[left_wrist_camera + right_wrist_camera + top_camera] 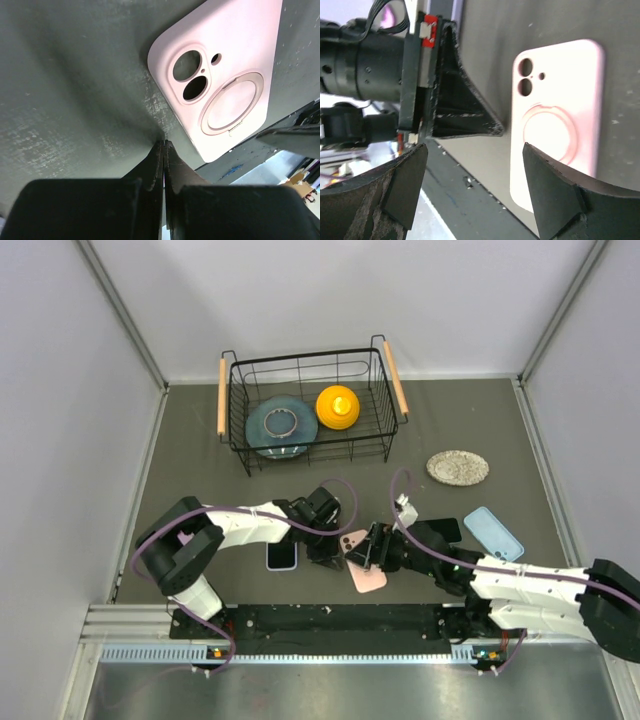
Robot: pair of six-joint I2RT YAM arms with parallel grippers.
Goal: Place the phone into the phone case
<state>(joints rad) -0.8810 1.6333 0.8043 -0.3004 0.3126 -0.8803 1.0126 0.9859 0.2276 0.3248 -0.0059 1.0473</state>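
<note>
Table (pixel 200 470): the grey mat is sitting walled on three sides. Open room is lying in the middle band of the top view, below the basket.
Wire basket (pixel 300 358): it is standing at upper centre, well apart from the work.
Pink phone case (pixel 367 572): it is lying flat at lower centre, back up, with the camera holes and ring showing. Its cavity is probably facing the mat, so it likely needs turning over first.
Phone (pixel 282 556): the dark slab with a pale rim is lying left of centre under the left forearm, near the case but apart.
Right gripper (pixel 474 150): it is spread wide and holding nothing, hovering beside the case's long edge.
Left gripper (pixel 164 145): it is clenched on nothing, tips pressing at the mat just beside the case's corner.
Doing it well: the right fingers should be straddling one long edge while the left tips are bracing the corner against sliding.
</note>
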